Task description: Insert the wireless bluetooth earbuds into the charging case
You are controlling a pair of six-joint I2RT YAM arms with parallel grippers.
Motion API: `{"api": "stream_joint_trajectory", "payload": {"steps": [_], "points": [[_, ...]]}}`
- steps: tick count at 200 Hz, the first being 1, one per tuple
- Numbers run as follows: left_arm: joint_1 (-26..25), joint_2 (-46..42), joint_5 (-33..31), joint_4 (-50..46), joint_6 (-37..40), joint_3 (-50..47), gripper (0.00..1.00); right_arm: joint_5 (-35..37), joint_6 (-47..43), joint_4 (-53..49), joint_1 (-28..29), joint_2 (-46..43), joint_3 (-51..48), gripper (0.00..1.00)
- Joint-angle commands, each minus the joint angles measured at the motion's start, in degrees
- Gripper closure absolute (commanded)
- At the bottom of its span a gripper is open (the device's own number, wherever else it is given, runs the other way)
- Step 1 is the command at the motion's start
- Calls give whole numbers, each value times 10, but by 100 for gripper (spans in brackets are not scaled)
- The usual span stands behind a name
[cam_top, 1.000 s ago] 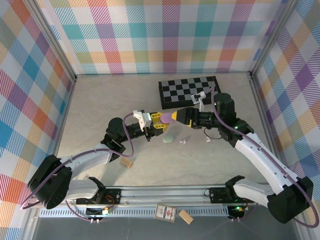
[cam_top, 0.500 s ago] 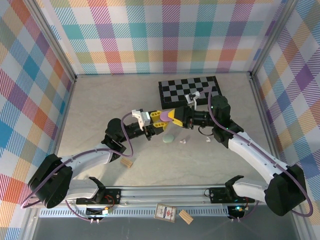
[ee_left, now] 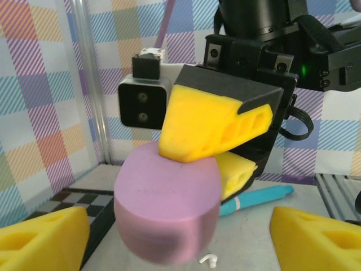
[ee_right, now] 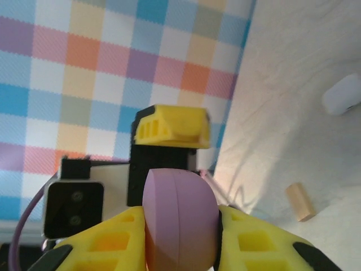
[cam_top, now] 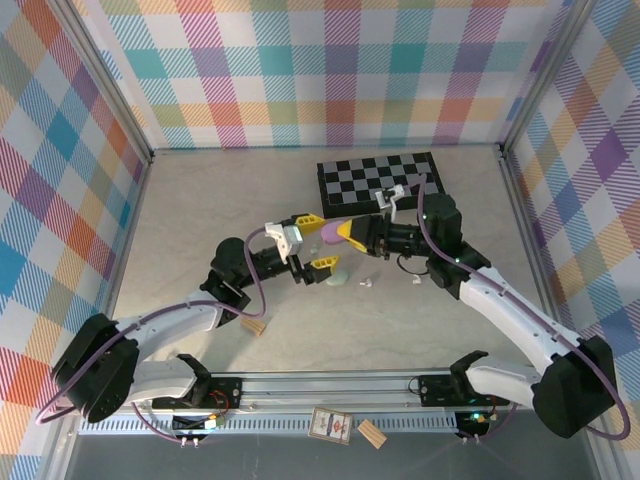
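Grey stone-look bench [cam_top: 200, 230], plaid walls on three sides. A black-and-white checkerboard [cam_top: 378, 182] lies flat at the far side, right of centre. Both arms reach toward mid-bench and meet nose to nose just in front of the board's near-left corner.

Right tool [cam_top: 343, 232] — clamped on the purple case [cam_top: 328, 233], which it holds off the bench. In the right wrist view its two yellow fingers [ee_right: 107, 244] press the case from either side, and a seam runs down the case's face.

Left tool [cam_top: 316, 241] — jaws wide apart, one on the far side of the purple case and one on the near side. The left wrist view shows a clear gap between the case and each yellow finger.

A teal pen [ee_left: 256, 199] lies on the bench behind the held case, seen from the left wrist. A pale green case [cam_top: 340, 277] sits on the bench just nearer than the two tools. A tan wooden block [cam_top: 254, 326] lies beside the left forearm, well apart from both cases.

A white earbud [cam_top: 367, 283] lies loose on the bench just right of the pale green case, not in any case. A second small white piece [cam_top: 416, 279] lies farther right beside the right arm; it is too small to make out its shape.
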Motion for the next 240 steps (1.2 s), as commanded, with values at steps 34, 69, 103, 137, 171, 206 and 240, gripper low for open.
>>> {"api": "stream_joint_trajectory", "payload": {"steps": [34, 69, 103, 137, 171, 206, 240], "points": [[-3, -86, -74, -150, 30, -47, 0, 165, -155, -177, -72, 15, -12, 82], [-4, -96, -114, -243, 39, -61, 0, 173, -195, -165, -109, 88, -18, 82], [-4, -52, -139, -311, 57, -35, 0, 187, -216, -141, -121, 192, 15, 82], [-4, 12, -139, -408, 101, 28, 1, 185, -212, -132, -126, 300, 62, 82], [-3, 63, -121, -441, 148, 67, 3, 174, -205, -121, -128, 372, 93, 81], [-3, 124, -110, -474, 205, 111, 8, 168, -200, -117, -136, 405, 104, 73], [-3, 177, -127, -550, 263, 171, 11, 190, -219, -146, -142, 390, 106, 52]]}}
